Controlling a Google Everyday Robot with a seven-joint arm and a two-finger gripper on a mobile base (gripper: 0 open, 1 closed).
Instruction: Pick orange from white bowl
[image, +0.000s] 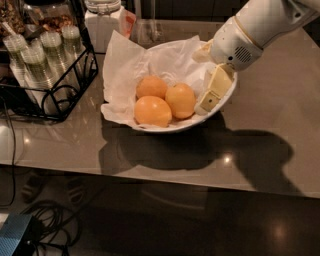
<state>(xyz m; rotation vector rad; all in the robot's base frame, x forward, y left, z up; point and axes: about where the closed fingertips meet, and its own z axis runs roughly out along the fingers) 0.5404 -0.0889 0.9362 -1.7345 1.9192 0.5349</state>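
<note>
The white bowl (181, 126) stands on the grey table, lined with crumpled white paper (125, 65). Three orange fruits lie in it. The orange (181, 100), deep orange and middle-sized, is the right one. A larger, paler oval fruit (152, 111) lies at the front left and the smallest one (151, 86) behind it. My gripper (199, 82) comes in from the upper right and is open over the bowl's right side. Its lower finger (212, 92) reaches down inside the rim, just right of the orange. It holds nothing.
A black wire rack (55, 107) with stacked clear cups (42, 55) stands at the left. A white jar (102, 20) stands behind the bowl. The table's front edge (150, 177) runs below, with cables (45, 220) on the floor.
</note>
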